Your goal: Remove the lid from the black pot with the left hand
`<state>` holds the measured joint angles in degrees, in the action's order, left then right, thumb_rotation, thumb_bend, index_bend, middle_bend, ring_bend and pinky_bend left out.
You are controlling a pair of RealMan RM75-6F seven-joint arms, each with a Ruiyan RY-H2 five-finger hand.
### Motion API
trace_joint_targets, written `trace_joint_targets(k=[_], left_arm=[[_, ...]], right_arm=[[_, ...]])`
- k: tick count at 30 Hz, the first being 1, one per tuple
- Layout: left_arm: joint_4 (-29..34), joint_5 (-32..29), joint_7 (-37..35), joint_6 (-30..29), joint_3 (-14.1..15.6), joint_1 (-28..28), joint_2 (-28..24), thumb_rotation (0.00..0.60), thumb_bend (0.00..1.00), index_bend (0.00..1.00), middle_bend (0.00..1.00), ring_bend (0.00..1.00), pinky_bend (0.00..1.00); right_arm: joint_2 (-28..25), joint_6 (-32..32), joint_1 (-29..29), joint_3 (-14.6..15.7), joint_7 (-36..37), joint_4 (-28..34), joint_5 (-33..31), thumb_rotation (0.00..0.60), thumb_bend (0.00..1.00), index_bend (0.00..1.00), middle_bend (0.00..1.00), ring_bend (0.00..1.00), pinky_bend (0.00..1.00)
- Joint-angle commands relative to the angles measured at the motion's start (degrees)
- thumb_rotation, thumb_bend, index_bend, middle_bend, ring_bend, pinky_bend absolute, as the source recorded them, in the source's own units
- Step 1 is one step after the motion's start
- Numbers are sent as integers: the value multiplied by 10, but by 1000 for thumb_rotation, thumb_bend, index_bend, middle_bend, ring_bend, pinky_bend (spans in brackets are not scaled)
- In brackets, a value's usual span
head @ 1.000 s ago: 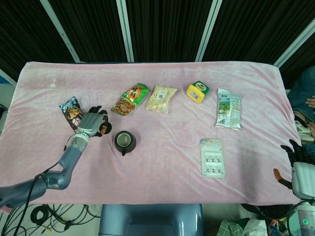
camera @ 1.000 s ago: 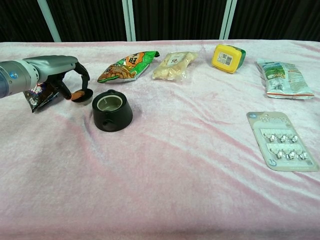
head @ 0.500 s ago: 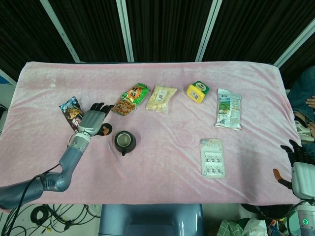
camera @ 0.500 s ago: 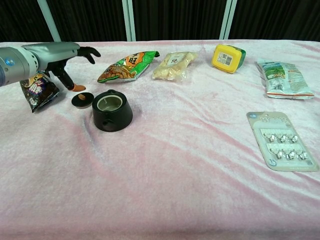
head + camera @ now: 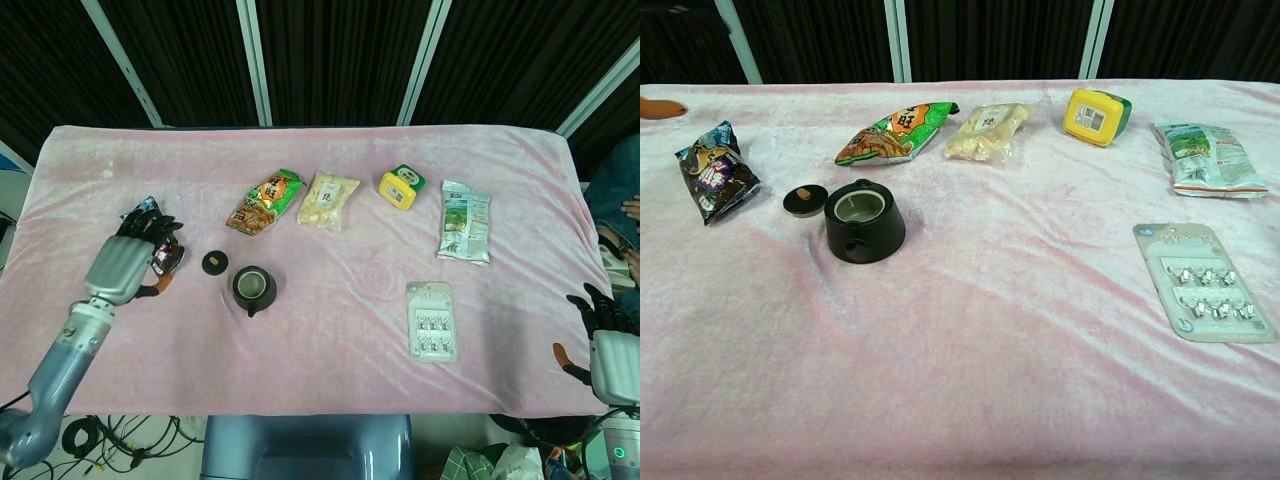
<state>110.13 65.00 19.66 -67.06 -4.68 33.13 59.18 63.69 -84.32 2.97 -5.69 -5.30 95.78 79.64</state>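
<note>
— Where does the left hand (image 5: 128,262) sit?

— Out at the table's left side, raised above the dark snack bag (image 5: 716,180), back of the hand up, fingers spread and holding nothing. Its grey forearm runs down toward the near-left corner.

— And the lid (image 5: 804,198)?

— Off the black pot (image 5: 864,221), lying flat on the pink cloth (image 5: 990,360) just beside it on the left, apart from the hand. The pot stands uncovered.

— The right hand (image 5: 606,343)?

— Low past the table's right edge, dark fingers apart and pointing up, holding nothing.
</note>
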Motion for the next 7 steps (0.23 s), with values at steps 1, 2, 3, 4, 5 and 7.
trace_joint_targets(k=[1,2,3,4,5,7], left_arm=[[33,68,-34,-57,55,-66,-45,600,293,167,99,0,0],[32,84,-41,-68,63,-77,-49,600,293,170,99,0,0],[27,116,-56,-90,79,-98,-57,600,293,170,99,0,0],[22,132,-63,-102,86,-108,-60,600,293,170,99,0,0],[16,149,-71,-112,93,-116,-62,600,293,170,100,0,0],[-6,195,-95,-140,109,-137,-67,600,293,170,101,0,0]], right_arm=[[0,-2,0,-1,-1,-1,1,600,204,221,78,125,223],[0,-3,0,-1,-1,-1,1,600,204,221,78,125,223],[1,-2,-1,-1,1,0,0,600,204,221,78,125,223],[0,-2,-1,-1,2,0,-1,600,204,221,78,125,223],[0,-2,-1,-1,3,0,-2,600,203,221,78,125,223],[0,-1,-1,-3,4,0,-5,600,203,221,78,125,223]])
